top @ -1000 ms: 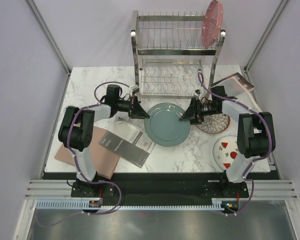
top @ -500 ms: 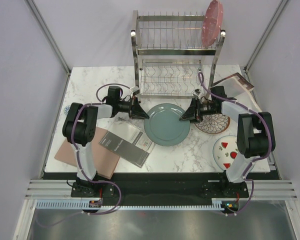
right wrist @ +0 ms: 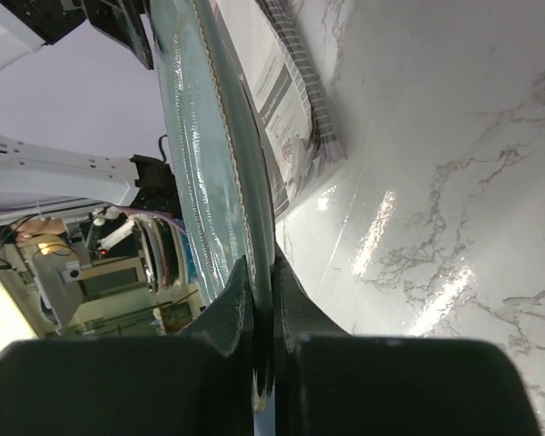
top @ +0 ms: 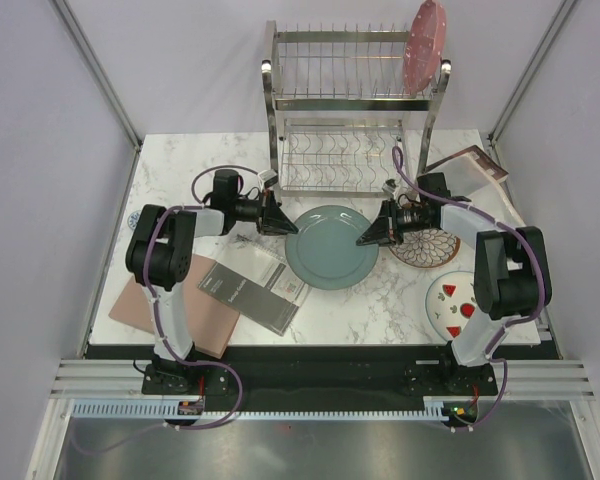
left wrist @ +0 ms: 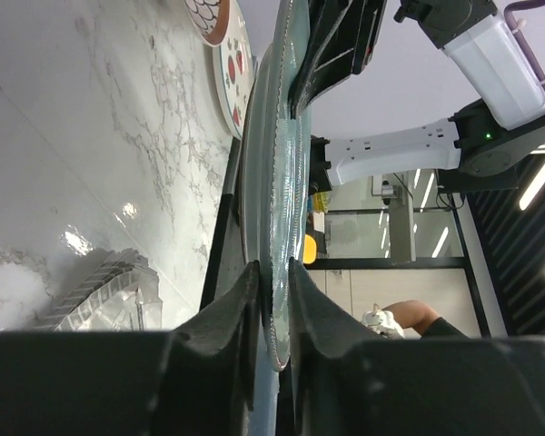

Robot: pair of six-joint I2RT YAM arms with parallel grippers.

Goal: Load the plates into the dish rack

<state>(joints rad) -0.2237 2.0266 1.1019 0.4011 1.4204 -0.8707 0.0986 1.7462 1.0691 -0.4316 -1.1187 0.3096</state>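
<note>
The grey-green plate (top: 332,247) sits mid-table between both arms, tilted on edge in the wrist views (left wrist: 286,136) (right wrist: 195,136). My right gripper (top: 370,238) (right wrist: 262,263) is shut on its right rim. My left gripper (top: 280,222) (left wrist: 272,265) straddles the left rim with its jaws slightly apart and a thin gap beside the rim. The pink dotted plate (top: 425,45) stands in the top tier of the steel dish rack (top: 355,110). The brown-rimmed petal plate (top: 427,247) and the strawberry plate (top: 452,305) lie flat on the right.
A dark grey booklet (top: 255,285) and a flat brown board (top: 175,310) lie front left. Another booklet (top: 470,165) lies at the back right beside the rack. A clear ridged plastic piece (left wrist: 100,291) rests on the marble near my left gripper.
My right gripper closed onto the grey-green plate's right rim. My left gripper's jaws loosened from that plate's left rim. The plate shifted slightly left.
</note>
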